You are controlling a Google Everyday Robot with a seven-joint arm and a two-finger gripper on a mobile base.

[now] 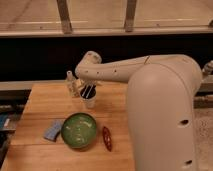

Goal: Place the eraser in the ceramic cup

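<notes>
A small white ceramic cup (90,103) stands upright on the wooden table (45,107), behind the green bowl. My gripper (87,92) hangs from the white arm (115,70) and points down right over the cup's mouth, well above its rim. No eraser shows in this view; whether one is in the gripper or inside the cup I cannot tell.
A green bowl (79,131) sits at the front middle of the table. A blue-grey flat object (53,131) lies to its left and a red oblong object (106,138) to its right. A clear bottle (71,83) stands just left of the cup. My white body (160,120) fills the right side.
</notes>
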